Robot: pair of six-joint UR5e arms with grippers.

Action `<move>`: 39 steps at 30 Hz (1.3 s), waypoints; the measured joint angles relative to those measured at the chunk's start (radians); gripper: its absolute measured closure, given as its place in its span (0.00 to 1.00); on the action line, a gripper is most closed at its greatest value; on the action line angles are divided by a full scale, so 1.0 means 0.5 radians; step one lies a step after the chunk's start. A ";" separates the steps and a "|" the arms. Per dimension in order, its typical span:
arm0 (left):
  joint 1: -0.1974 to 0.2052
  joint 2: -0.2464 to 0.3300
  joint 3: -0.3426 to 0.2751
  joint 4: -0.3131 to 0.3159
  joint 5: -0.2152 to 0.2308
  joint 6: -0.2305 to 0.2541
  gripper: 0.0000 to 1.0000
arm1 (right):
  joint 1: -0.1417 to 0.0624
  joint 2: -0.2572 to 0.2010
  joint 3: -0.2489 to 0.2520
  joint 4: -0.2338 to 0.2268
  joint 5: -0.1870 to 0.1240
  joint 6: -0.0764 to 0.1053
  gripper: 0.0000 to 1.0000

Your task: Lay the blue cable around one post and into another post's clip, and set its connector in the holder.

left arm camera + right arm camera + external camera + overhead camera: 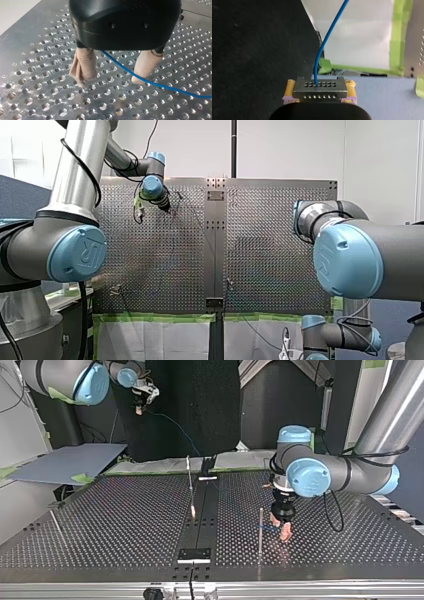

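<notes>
Gripper check: the left gripper (108,81) is down at the table (37,62) with its beige fingers spread wide. The blue cable (155,83) runs loose between them, unclamped. The right gripper (320,84) is closed tight on the metal connector (320,93), holding it in the air beyond the table's edge. Treat the task as barely begun: the cable passes near one post (260,530) but wraps none, and clipping and seating the connector remain. Readable marks: letters S, T, U beside the table holes, and "UR" on a joint cap (82,252).
</notes>
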 joint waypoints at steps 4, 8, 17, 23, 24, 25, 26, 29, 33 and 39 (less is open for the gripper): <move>0.001 0.000 0.000 0.003 0.000 0.000 0.00 | 0.024 -0.018 0.001 -0.088 -0.087 0.003 1.00; 0.000 0.000 0.000 0.003 0.000 0.000 0.00 | 0.042 -0.080 0.001 -0.118 -0.132 0.019 1.00; 0.001 0.000 0.000 0.004 -0.003 0.000 0.00 | 0.063 -0.248 -0.008 0.021 -0.140 0.115 1.00; 0.002 0.000 0.000 0.003 -0.005 -0.002 0.00 | 0.071 -0.362 -0.036 0.136 -0.175 0.220 1.00; 0.002 0.000 0.000 0.003 -0.005 -0.003 0.00 | 0.072 -0.381 -0.040 0.154 -0.189 0.231 1.00; 0.003 0.000 0.000 0.004 -0.004 -0.003 0.00 | 0.074 -0.407 -0.043 0.180 -0.211 0.240 1.00; 0.003 0.000 0.000 0.003 -0.004 -0.003 0.00 | 0.076 -0.427 -0.044 0.200 -0.229 0.244 1.00; 0.003 0.000 0.000 0.004 -0.003 -0.003 0.00 | 0.083 -0.491 -0.047 0.264 -0.276 0.238 1.00; 0.001 0.000 0.000 0.002 -0.003 -0.005 0.00 | 0.093 -0.574 -0.047 0.343 -0.296 0.206 1.00; -0.002 0.000 0.000 0.002 -0.003 -0.011 0.00 | 0.096 -0.706 -0.042 0.385 -0.301 0.152 1.00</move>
